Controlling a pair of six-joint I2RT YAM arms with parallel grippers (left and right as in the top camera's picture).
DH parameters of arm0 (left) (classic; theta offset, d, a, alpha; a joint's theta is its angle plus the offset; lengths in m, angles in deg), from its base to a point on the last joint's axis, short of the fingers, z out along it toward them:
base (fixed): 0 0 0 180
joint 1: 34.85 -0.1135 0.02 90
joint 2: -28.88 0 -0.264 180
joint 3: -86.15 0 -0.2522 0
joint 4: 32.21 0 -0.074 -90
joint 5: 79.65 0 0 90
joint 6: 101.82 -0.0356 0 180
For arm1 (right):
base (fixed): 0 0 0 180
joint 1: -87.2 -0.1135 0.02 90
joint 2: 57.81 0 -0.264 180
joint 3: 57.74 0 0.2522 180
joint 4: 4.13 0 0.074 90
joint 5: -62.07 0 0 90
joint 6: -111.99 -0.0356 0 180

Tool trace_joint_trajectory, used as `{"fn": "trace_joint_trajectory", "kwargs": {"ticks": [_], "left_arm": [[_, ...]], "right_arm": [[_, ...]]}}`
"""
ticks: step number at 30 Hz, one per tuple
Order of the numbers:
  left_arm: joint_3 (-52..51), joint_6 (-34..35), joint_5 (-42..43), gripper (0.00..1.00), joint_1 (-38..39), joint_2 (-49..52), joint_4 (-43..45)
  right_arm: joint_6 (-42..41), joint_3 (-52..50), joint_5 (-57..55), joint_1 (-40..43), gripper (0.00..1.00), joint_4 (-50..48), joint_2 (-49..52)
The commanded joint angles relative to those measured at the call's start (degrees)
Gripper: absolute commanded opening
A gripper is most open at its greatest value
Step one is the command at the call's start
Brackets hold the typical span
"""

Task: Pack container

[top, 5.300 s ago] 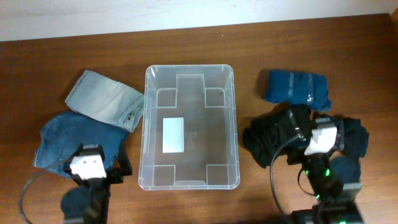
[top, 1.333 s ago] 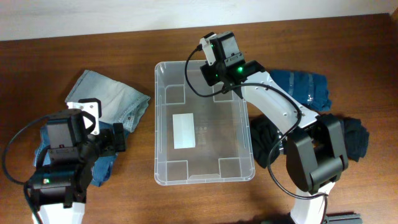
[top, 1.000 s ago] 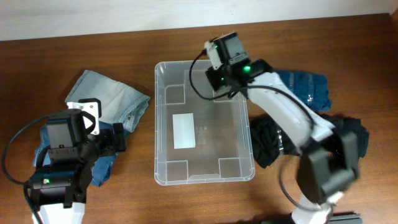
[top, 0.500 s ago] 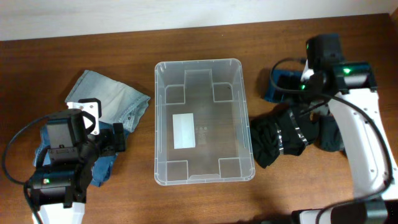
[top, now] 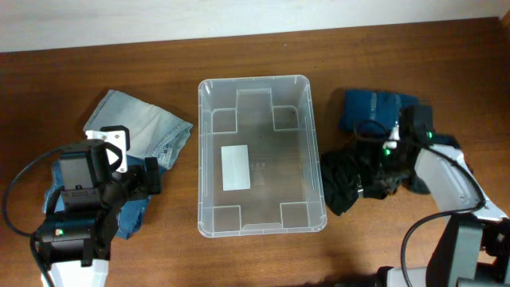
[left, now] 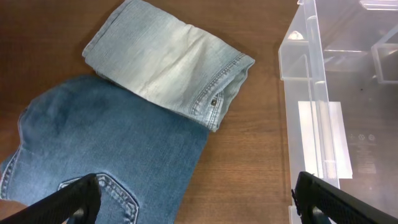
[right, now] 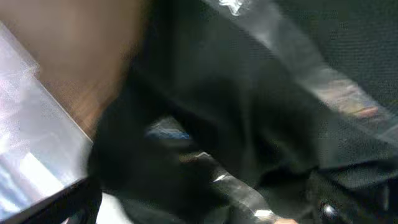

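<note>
The clear plastic container (top: 259, 227) stands in the middle of the table with a white label on its floor and nothing in it. It also shows in the left wrist view (left: 311, 93). My left gripper (left: 199, 202) is open above the edge of dark blue jeans (left: 93, 155), to the left of the container. A folded light denim piece (left: 168, 59) lies behind them. My right gripper (right: 205, 199) is open and low over a black garment with shiny tape (right: 261, 112), right of the container (right: 25, 124).
A folded blue garment (top: 374, 109) lies at the back right, behind the black pile (top: 351, 179). The dark jeans (top: 68, 171) and light denim (top: 135, 123) lie on the left side. A pale wall runs along the table's far edge.
My right arm has swung from over the container's far rim out to the right, then down onto the black garment. The left arm has not moved in the last second.
</note>
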Motion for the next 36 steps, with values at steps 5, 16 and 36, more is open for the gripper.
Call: {"fn": "trace_joint_trajectory", "kwargs": {"ticks": [5, 16, 36], "left_arm": [[1.27, 0.55, -0.39, 0.99, -0.09, 0.04, 0.17], [1.27, 0.55, -0.39, 0.99, -0.09, 0.04, 0.13], [1.27, 0.55, -0.39, 0.99, -0.09, 0.04, 0.15]], "right_arm": [[0.13, -10.10, 3.50, 0.92, 0.99, -10.75, -0.04], [-0.70, -12.50, 8.59, 6.75, 0.99, -13.99, -2.89], [-0.74, -12.57, 12.79, 17.40, 0.99, -1.25, -6.27]]}}
